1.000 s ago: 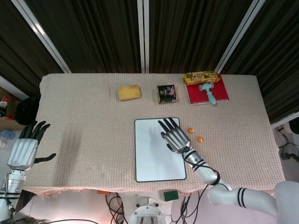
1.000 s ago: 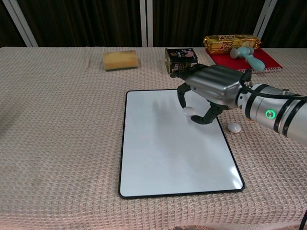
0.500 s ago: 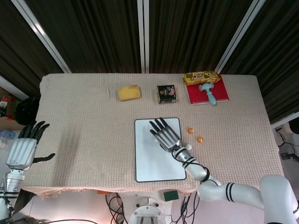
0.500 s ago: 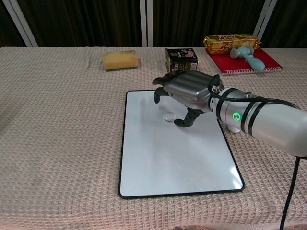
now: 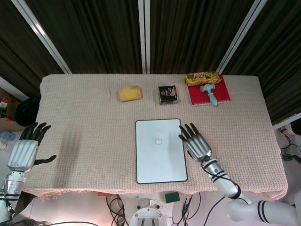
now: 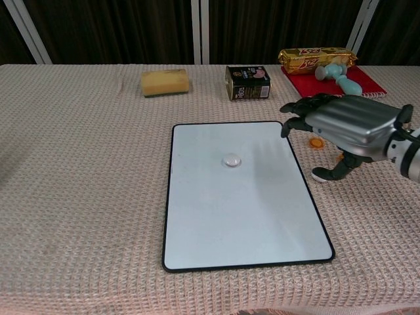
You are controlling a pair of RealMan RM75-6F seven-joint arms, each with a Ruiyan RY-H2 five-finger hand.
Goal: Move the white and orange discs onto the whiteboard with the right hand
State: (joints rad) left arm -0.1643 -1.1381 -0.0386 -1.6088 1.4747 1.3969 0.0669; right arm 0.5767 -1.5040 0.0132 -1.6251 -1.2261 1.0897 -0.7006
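Note:
The whiteboard (image 5: 160,165) (image 6: 243,216) lies flat at the table's front centre. One white disc (image 5: 158,141) (image 6: 231,161) rests on its upper half. My right hand (image 5: 195,143) (image 6: 344,128) hovers just right of the board, fingers spread and holding nothing. In the chest view an orange disc (image 6: 316,143) shows under its fingers, and a second white disc (image 6: 320,174) lies on the cloth by the thumb tip. The head view hides those discs under the hand. My left hand (image 5: 23,150) hangs off the table's left edge, fingers apart and holding nothing.
Along the back stand a yellow sponge (image 5: 129,92) (image 6: 165,82), a small black tin (image 5: 167,94) (image 6: 247,82) and a red notebook (image 5: 221,94) (image 6: 367,84) carrying a yellow snack pack (image 5: 202,77) and a teal toy hammer (image 5: 210,94).
My right hand let go of a white disc on the whiteboard, then drew back to the right off the board and now sits over the discs on the cloth. The left hand has not moved.

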